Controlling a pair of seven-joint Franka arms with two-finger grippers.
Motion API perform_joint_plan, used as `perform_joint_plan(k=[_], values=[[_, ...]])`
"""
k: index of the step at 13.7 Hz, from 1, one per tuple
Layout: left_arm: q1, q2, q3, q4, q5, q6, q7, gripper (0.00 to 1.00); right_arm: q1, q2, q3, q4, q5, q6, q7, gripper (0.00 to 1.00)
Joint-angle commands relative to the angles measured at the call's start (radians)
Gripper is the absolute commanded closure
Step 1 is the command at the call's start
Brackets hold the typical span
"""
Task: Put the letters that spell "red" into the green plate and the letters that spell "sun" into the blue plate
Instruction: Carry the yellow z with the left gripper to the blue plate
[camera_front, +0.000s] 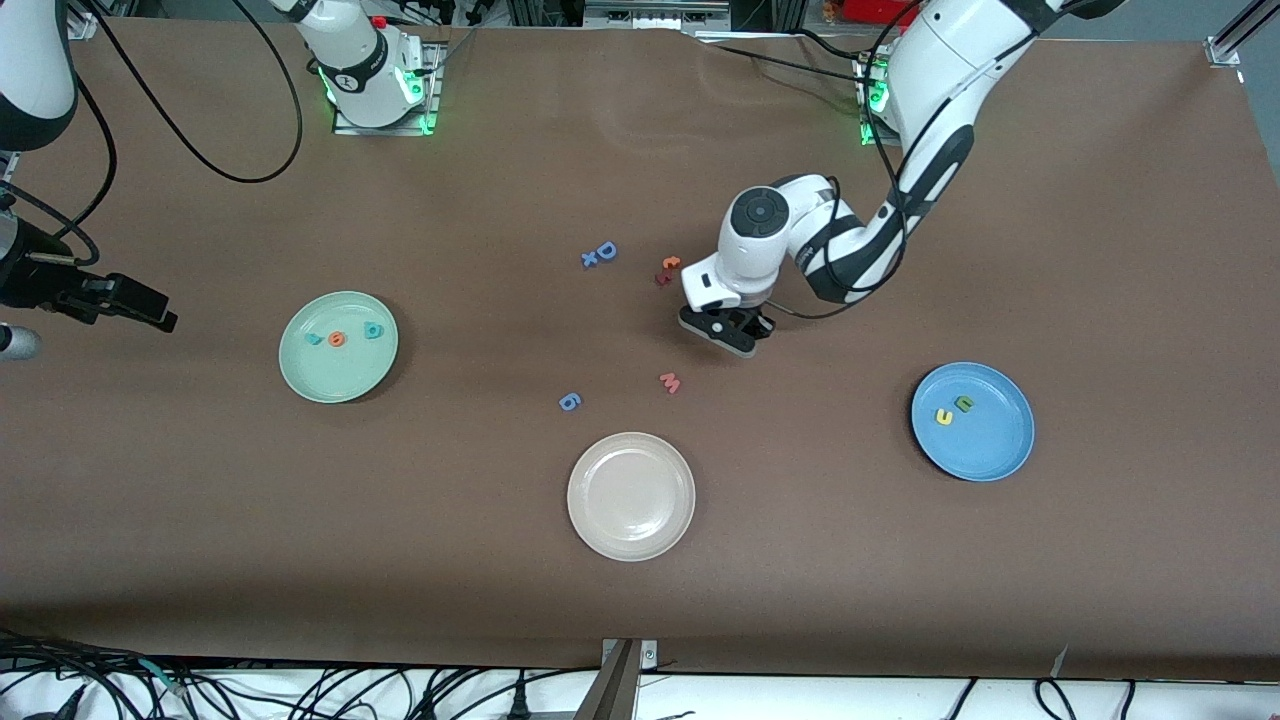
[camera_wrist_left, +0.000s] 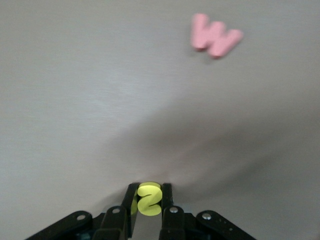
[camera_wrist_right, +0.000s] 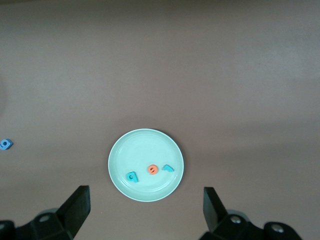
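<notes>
Left arm: reaches from its base toward mid-worktop, wrist bent down. Left pincer low over the brown worktop, clamped on the yellow "s", which shows between the fingers in the left wrist view only.

Right arm: waits at its end of the worktop, right pincer spread wide, holding nothing.

Green plate: carries teal "r", orange "e" and teal "d" in a row across its middle.

Blue plate: carries a yellow u/n shape with a dark green u/n shape at its 2 o'clock.

Cream plate: nearest the front camera.

Loose pieces: pink "w" at the left pincer's 7 o'clock; blue "6"; blue capital "D"; red-orange letter pair.

Cables along the worktop's edges.
</notes>
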Motion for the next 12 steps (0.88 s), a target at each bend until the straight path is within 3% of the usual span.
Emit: perform_joint_plan(k=[1,7,12], values=[[0.049,-0.037,-0.007,0.010,0.023,-0.073,0.056,0.78,-0.007,-0.003,0.004,-0.005,-0.010,0.000,-0.006,0.00],[0.247,-0.116,-0.034,0.038,-0.140,-0.274,0.383,0.80,-0.007,-0.006,-0.012,-0.005,-0.010,-0.003,-0.009,0.00],[0.391,-0.132,-0.033,0.067,-0.140,-0.359,0.522,0.80,-0.007,-0.015,-0.016,-0.005,-0.006,-0.025,-0.008,0.00]])
